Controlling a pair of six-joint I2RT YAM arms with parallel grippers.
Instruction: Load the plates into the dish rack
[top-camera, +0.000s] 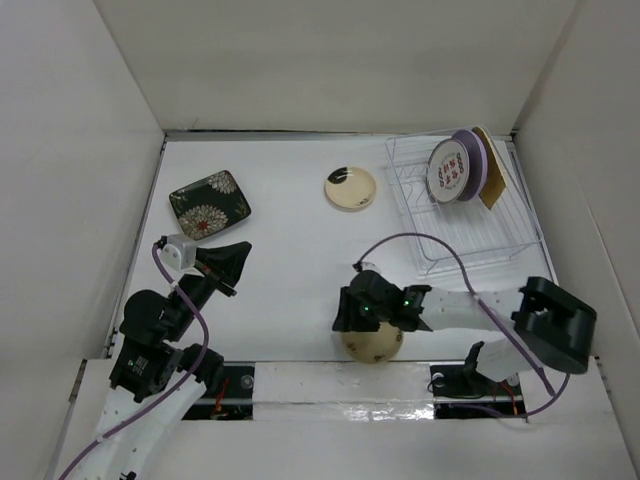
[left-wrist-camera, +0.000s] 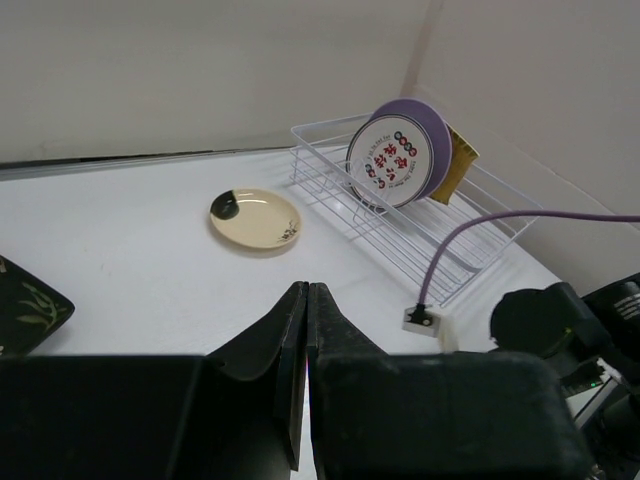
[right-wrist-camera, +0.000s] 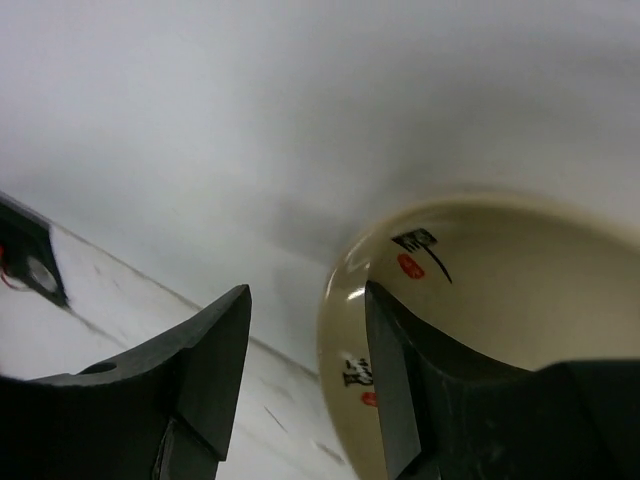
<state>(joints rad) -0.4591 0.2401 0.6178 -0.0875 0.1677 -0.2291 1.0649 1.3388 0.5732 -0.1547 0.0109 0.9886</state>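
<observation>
White table (top-camera: 290, 250) bears black plate (top-camera: 209, 204), cream plate (top-camera: 350, 188), dish rack (top-camera: 470, 245).

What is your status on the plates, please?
Left gripper shut, empty. Right gripper open, straddling tan plate rim. Nothing blocking the way to the rack.

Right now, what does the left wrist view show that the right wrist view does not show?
Only left wrist: the left gripper with shut jaws, the dish rack holding the red-patterned plate, the lilac plate and a yellow plate, the cream plate with a dark mark, and a corner of the black floral plate. Only right wrist: the right gripper's open jaws astride the rim of the tan plate. Both: the white table, part of the right gripper.
</observation>
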